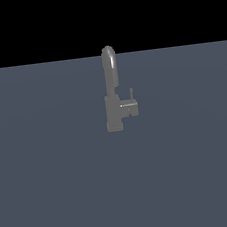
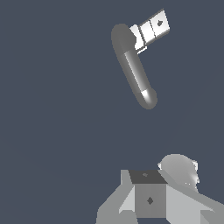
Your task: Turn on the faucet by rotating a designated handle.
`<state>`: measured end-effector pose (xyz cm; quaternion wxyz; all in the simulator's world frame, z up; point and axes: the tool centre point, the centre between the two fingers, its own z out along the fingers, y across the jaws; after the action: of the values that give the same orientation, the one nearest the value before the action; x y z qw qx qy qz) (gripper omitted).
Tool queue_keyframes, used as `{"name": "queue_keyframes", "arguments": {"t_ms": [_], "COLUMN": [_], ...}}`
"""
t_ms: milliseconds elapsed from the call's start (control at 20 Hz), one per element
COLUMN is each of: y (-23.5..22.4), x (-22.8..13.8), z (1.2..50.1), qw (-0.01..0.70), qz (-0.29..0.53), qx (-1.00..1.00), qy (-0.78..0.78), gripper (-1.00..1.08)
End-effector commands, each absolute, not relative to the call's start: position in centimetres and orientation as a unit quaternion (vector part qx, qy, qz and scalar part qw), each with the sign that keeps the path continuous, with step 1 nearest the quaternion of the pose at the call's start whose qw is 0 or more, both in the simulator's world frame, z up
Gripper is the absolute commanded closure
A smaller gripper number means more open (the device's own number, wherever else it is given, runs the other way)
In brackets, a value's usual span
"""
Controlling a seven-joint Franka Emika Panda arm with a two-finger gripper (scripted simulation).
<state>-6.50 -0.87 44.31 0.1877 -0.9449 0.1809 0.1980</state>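
Note:
The grey faucet [image 1: 111, 93] stands upright on the floor in the middle of the exterior view, its curved spout [image 1: 108, 53] at the top. The handle [image 1: 129, 106] is a short stub on the base's side toward the exterior view's right, with a thin pin [image 1: 132, 94] pointing up. The wrist view looks down on the faucet's spout [image 2: 133, 68] and the pale handle [image 2: 151, 28] beside it. My gripper [image 2: 148, 186] shows only as grey blocks at the edge of that view, well apart from the faucet, with nothing held. The gap between its fingers is not readable. No arm appears in the exterior view.
The faucet stands on a flat blue-grey floor [image 1: 53, 183] that reaches to a black background. A rounded grey part of my hand [image 2: 178, 170] sits beside the gripper blocks.

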Motion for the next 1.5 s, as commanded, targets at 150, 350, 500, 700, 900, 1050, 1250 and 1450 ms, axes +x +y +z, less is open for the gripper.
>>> {"name": "queue_keyframes", "arguments": {"t_ms": [150,350,500,700,900,1050,1250,1450], "y": [-1.7,-2.4,-3.0,-3.7,-4.4,-5.0,-5.8,-6.5], "x": [-3.6,-1.6,-0.2,1.6,3.3,4.5,6.0,7.3], "z": [42.4,40.9,39.6,37.7,35.6,33.8,31.2,28.3], "qw": [0.223,0.248,0.267,0.293,0.319,0.338,0.364,0.391], "qz": [0.236,0.263,0.283,0.31,0.338,0.358,0.386,0.415], "qx": [-0.921,-0.901,-0.883,-0.858,-0.829,-0.805,-0.768,-0.725], "qy": [0.216,0.242,0.261,0.286,0.312,0.332,0.358,0.385], "gripper": [1.08,1.08,1.08,1.08,1.08,1.08,1.08,1.08]}}
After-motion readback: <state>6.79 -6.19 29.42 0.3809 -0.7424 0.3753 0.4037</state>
